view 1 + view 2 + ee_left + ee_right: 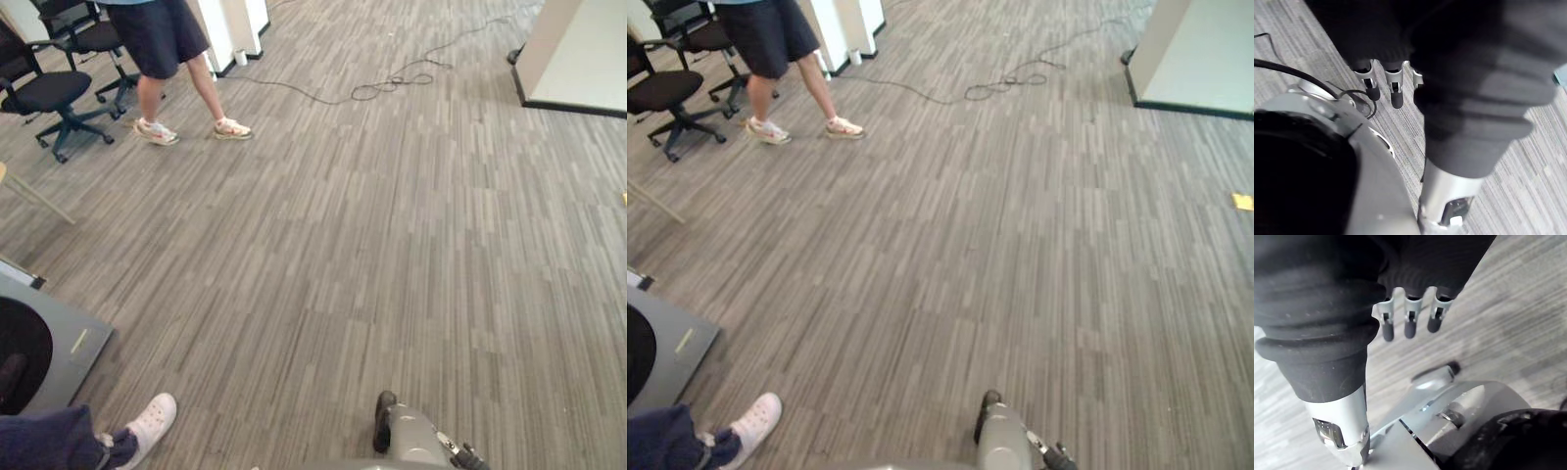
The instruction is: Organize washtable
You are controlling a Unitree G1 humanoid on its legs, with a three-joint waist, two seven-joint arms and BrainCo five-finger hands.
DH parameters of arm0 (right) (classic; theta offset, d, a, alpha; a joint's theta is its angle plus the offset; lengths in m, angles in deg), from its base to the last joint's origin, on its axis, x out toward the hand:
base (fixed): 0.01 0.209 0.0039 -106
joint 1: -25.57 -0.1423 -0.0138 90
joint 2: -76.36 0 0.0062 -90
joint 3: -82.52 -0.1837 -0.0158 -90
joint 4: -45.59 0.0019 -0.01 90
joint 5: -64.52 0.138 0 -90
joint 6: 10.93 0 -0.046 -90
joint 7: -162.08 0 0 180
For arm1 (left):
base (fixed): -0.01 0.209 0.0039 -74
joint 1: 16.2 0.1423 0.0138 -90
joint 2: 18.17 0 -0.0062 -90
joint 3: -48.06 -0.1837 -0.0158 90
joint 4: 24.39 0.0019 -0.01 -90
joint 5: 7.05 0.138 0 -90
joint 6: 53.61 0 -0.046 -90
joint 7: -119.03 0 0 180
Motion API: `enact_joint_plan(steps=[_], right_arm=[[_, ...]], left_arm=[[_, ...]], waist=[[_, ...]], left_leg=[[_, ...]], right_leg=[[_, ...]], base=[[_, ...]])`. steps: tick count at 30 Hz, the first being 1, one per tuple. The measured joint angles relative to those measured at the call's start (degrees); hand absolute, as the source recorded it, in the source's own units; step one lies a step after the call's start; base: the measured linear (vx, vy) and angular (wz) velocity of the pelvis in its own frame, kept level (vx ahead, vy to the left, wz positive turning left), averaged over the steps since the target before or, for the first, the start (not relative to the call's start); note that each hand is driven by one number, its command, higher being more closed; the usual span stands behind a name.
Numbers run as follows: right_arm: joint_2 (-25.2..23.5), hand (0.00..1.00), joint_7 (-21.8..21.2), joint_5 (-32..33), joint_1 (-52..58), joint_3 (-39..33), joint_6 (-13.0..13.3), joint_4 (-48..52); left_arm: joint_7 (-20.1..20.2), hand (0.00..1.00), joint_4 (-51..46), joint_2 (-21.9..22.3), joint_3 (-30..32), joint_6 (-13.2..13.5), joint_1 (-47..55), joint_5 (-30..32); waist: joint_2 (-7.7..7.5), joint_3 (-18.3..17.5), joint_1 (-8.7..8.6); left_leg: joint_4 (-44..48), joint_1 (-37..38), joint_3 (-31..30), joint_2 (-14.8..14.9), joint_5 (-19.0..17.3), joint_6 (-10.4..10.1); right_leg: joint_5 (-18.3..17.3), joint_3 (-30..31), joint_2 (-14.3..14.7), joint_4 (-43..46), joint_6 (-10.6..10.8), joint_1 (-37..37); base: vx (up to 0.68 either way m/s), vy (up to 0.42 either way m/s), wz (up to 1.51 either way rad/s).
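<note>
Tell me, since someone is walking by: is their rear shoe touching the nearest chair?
Apart. The left eye view shows bare floor between the shoe and the wheels of the chair.

Grey striped carpet, with a person in dark shorts standing far left beside black chairs. A cable lies coiled near a white wall. A second person's white shoe rests near left, beside a grey panel.
</note>
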Motion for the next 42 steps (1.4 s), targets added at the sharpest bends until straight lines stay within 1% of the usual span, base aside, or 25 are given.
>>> enact_joint_plan(steps=[2, 4, 5, 7, 8, 9, 10, 11, 13, 14, 15, 17, 19, 21, 26, 28, 29, 31, 32, 34, 35, 36, 39, 40, 42], right_arm=[[0.3, 0.0, 0.1, 0.1, 0.1, -0.1, -0.2, -0.6], [0.7, 0.0, 0.2, 0.0, 0.1, 0.0, -0.2, -1.5], [0.8, 0.0, 0.2, 0.0, 0.3, 0.1, -0.2, -1.8], [0.7, 0.0, 0.2, -0.2, 0.4, 0.6, -0.3, -2.2], [0.6, 0.0, 0.4, -0.2, 0.3, 0.6, -0.6, -2.6], [0.6, 0.0, 0.5, -0.2, 0.2, 0.6, -0.7, -3.0], [0.4, 0.0, 0.5, -0.2, 0.0, 0.6, -0.9, -3.5], [0.0, 0.0, 0.5, -0.2, -0.1, 0.6, -1.1, -3.5], [-0.3, 0.0, 0.5, -0.2, -0.5, 0.5, -1.1, -3.6], [-0.2, 0.0, 0.5, -0.3, -0.5, 0.5, -1.1, -3.5], [0.2, 0.0, 0.6, -0.3, -0.7, 0.8, -1.1, -3.6], [-0.8, 0.0, 0.4, -0.8, 0.0, 3.2, -1.4, -3.7], [-0.9, 0.0, 0.6, -1.3, 0.2, 3.5, -1.3, -3.9], [-0.7, 0.0, 0.4, -1.4, 0.1, 3.9, -1.2, -3.9], [-0.4, 0.0, 0.4, -3.6, 0.0, 3.4, -1.3, -3.7], [-0.1, 0.0, 0.4, -3.7, -0.3, 2.4, -1.4, -3.4], [0.4, 0.0, 0.2, -3.7, -0.2, 2.1, -1.4, -2.6], [0.1, 0.0, 0.3, -3.6, 0.4, 2.2, -1.4, -1.4], [-0.2, 0.0, 0.4, -3.4, 0.8, 2.2, -1.2, -1.2], [-0.7, 0.0, 0.4, -3.4, 1.2, 3.3, -1.1, -1.1], [-1.1, 0.0, 0.4, -3.5, 1.6, 4.6, -1.2, -1.3], [-1.5, 0.0, 0.4, -3.5, 1.8, 4.6, -1.2, -1.6], [-1.8, 0.0, 0.4, -3.6, 1.7, 4.2, -1.3, -1.8], [0.4, 0.0, 0.3, -3.6, 0.3, 9.1, -1.3, -4.1], [0.4, 0.0, 0.3, -3.7, 0.2, 9.1, -1.3, -4.1]], left_arm=[[0.1, 0.0, 0.0, 0.6, 0.5, -0.1, 0.0, -1.8], [0.3, 0.0, -0.3, 0.9, 0.5, -0.1, 0.0, -3.9], [0.2, 0.0, -0.9, 0.9, 0.1, -0.2, -0.1, -4.5], [0.1, 0.0, -1.8, -0.1, -1.3, -0.2, 0.0, -5.0], [-0.6, 0.0, -2.5, -0.5, -2.9, 0.0, -0.5, -5.0], [-0.7, 0.0, -2.6, -1.0, -3.7, 0.1, -0.6, -5.1], [-0.8, 0.0, -2.8, -1.7, -4.3, 0.1, -0.7, -5.0], [-1.0, 0.0, -2.9, -2.5, -5.9, 0.2, -0.7, -5.0], [-1.3, 0.0, -4.0, -3.4, -8.6, 0.4, -0.8, -5.0], [-1.5, 0.0, -4.2, -3.1, -9.2, 0.4, -0.8, -5.0], [-2.0, 0.0, -3.9, -3.6, -10.0, 0.5, -0.8, -5.6], [-2.2, 0.0, -3.9, -5.4, -11.5, 0.6, -0.7, -5.8], [-2.2, 0.0, -3.7, -6.0, -12.7, 0.5, -0.9, -6.0], [-2.2, 0.0, -3.4, -5.8, -12.8, 0.5, -1.1, -6.0], [-2.2, 0.0, -1.7, -5.8, -12.7, 0.5, -0.9, -5.0], [-2.2, 0.0, -1.7, -5.4, -12.7, 0.5, -0.9, -3.9], [-2.2, 0.0, -1.7, -4.5, -12.9, 0.5, -0.6, -3.6], [-2.2, 0.0, -1.6, -5.0, -14.9, 0.5, -0.3, -3.0], [-2.2, 0.0, -1.7, -5.4, -15.4, 0.5, 0.2, -2.5], [-2.2, 0.0, -1.7, -6.4, -16.3, 0.5, 0.2, -2.5], [-2.1, 0.0, -1.8, -7.5, -16.8, 0.6, 0.0, -1.9], [-2.2, 0.0, -1.5, -8.1, -16.9, 0.6, -0.5, -1.7], [-2.2, 0.0, -0.6, -7.8, -16.9, 0.6, -0.9, -1.5], [-2.3, 0.0, 0.3, -8.0, -17.4, 1.0, -0.9, -1.2], [-2.3, 0.0, 0.3, -8.0, -17.5, 1.0, -0.9, -1.2]], waist=[[0.42, -0.3, 0.01], [0.58, -0.5, 0.2], [0.83, -0.7, 0.17], [-0.34, -0.6, 0.36], [-0.75, -0.4, 0.38], [-1.07, -0.3, 0.43], [-1.78, -0.2, 0.48], [-2.86, -0.1, 0.57], [-3.45, 0.1, 0.6], [-3.27, 0.2, 0.62], [-2.67, 0.1, 1.05], [-5.16, -0.6, 0.95], [-5.69, -0.7, 1.29], [-5.99, -1.0, 1.87], [-5.47, -1.2, 1.86], [-4.62, -1.3, 2.23], [-3.53, -1.2, 2.1], [-3.37, -1.1, 1.07], [-2.98, -1.1, 0.19], [-4.18, -1.7, 0.02], [-5.82, -1.8, 0.21], [-6.55, -1.6, -0.09], [-6.78, -2.0, 0.38], [-6.72, -1.7, 0.42], [-6.68, -1.6, 0.42]], left_leg=[[6.7, -2.3, -2.9, 1.8, 0.4, -0.5], [16.9, -6.0, -5.8, 3.7, 2.6, -4.2], [24.0, -8.5, -7.1, 4.8, 7.0, -7.7], [32.9, -12.1, -6.8, 5.2, 11.1, -8.7], [41.2, -16.9, -4.4, 5.6, 5.0, -8.1], [42.9, -18.3, -2.9, 5.2, 2.1, -7.4], [43.7, -20.4, -0.4, 4.2, -1.8, -5.4], [41.5, -23.5, 2.5, 2.3, -4.9, -2.6], [29.0, -27.7, 4.2, -0.4, -5.2, -1.2], [22.7, -28.0, 3.8, -0.9, -3.6, -0.8], [17.3, -27.2, 3.9, -1.9, 2.3, 0.8], [13.8, -25.3, 5.1, -4.3, 2.7, 1.0], [13.4, -24.9, 5.6, -5.9, 2.7, 1.2], [13.2, -24.1, 6.5, -6.6, 2.4, 1.9], [7.8, -19.7, 8.6, -7.9, 2.8, 2.6], [2.8, -17.3, 7.4, -9.7, 2.2, 3.8], [-0.4, -15.8, 6.6, -10.1, 2.5, 4.1], [-3.9, -12.8, 5.4, -10.6, 4.6, 5.9], [-4.8, -11.9, 4.6, -10.7, 5.3, 5.9], [-4.8, -11.7, 3.9, -10.8, 5.4, 5.8], [-4.8, -12.1, 3.2, -11.1, 5.7, 5.3], [-5.2, -12.3, 1.9, -11.3, 6.2, 4.6], [-9.9, -10.8, 0.8, -10.5, 9.5, 3.5], [-12.4, -10.3, -0.8, -11.4, 11.1, 4.3], [-12.4, -10.3, -0.8, -11.4, 11.1, 4.3]], right_leg=[[-1.9, -1.6, 1.2, -0.6, -0.4, 2.7], [-2.4, -2.8, 2.6, -3.1, -1.1, 6.7], [-1.9, -3.7, 3.3, -5.9, -1.9, 10.7], [-1.5, -3.9, 3.3, -9.7, -2.1, 14.5], [-0.8, -4.2, 3.0, -13.2, -2.3, 18.7], [-0.5, -4.1, 2.6, -14.5, -2.0, 20.3], [-0.4, -4.1, 1.5, -15.9, -1.8, 22.5], [-0.3, -3.8, -0.5, -16.7, -1.7, 24.4], [-0.4, -3.0, -3.1, -17.1, -0.3, 26.3], [-0.7, -2.7, -3.4, -17.2, 1.5, 26.7], [-1.5, -1.0, -4.0, -18.0, 6.1, 27.7], [-1.1, 1.8, -3.6, -18.9, 5.7, 27.6], [-0.5, 1.1, -2.2, -21.3, 4.4, 27.6], [0.3, 1.7, -2.7, -23.1, 4.0, 28.5], [0.4, 3.2, -3.9, -21.8, 4.2, 27.8], [-1.1, 3.8, -4.7, -15.7, 3.7, 24.6], [-1.1, 4.4, -5.1, -8.9, 3.7, 21.1], [-1.1, 4.2, -6.5, 2.8, 3.6, 16.5], [-2.4, 4.2, -6.6, 5.0, 2.6, 15.3], [-3.4, 4.7, -5.5, -0.3, 2.3, 15.8], [-2.4, 6.2, -3.9, -7.5, 2.4, 16.1], [-1.9, 6.3, -3.3, -10.0, 3.5, 17.3], [-1.0, 4.8, -1.7, -13.2, 2.7, 17.8], [3.1, 4.4, -0.5, -22.5, 3.3, 22.7], [3.1, 4.4, -0.5, -22.5, 3.3, 22.7]], base=[[0.47, -0.201, 0.29], [0.37, -0.07, 0.22], [0.33, 0.005, 0.19], [0.35, 0.007, 0.13], [0.35, 0.013, 0.11], [0.39, 0.061, 0.14], [0.27, 0.136, 0.08], [0.24, 0.177, 0.04], [0.22, 0.314, -0.1], [0.21, 0.381, -0.28], [0.14, 0.233, -0.27], [0.18, 0.162, -0.09], [0.16, 0.072, 0.05], [0.11, 0.066, -0.24], [0.02, 0.014, -0.36], [-0.06, 0.044, -0.49], [-0.08, 0.079, -0.4], [-0.03, 0.091, -0.06], [0.01, 0.027, 0.2], [0.03, -0.033, 0.22], [0.06, -0.108, 0.36], [0.1, -0.108, 0.45], [0.12, -0.052, 0.18], [0.06, -0.027, 0.06], [0.0, 0.0, 0.0]])
